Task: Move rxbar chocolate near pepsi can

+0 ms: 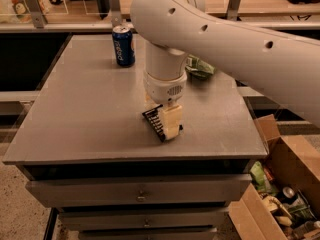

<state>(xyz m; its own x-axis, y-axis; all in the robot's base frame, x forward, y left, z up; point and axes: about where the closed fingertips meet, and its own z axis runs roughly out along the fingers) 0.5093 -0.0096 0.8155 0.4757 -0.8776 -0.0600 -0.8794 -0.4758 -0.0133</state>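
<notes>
The main risk is a poor hold. The tool (169, 126) hangs straight down from the thick white arm (225, 39) and sits right at the chocolate bar (154, 123), in the front middle part of the worktop (85, 114). Its pale tip overlaps the bar's right side, and I cannot tell whether it is clamped on the wrapper, merely touching it, or apart. If it has only an edge of such a thin, slick wrapper, the bar would likely pivot or slip out on lifting. A sideways nudge could also send it toward the front edge, which is not far off. The second risk lies at the far end of the trip. The cola can (123, 46) stands upright near the back left, well apart from the bar. It is tall and narrow, so the bulky wrist or a swinging bar could tip it if brought in too close or too low. The green bag (200, 66) lies behind the arm on the right, away from that path, and looks unlikely to interfere. The bar's long axis runs diagonally. One end points back and left, loosely toward the can, and the other points forward and right toward the front edge. Its white print faces the camera, but I cannot say whether it lies flat or is tipped up.
</notes>
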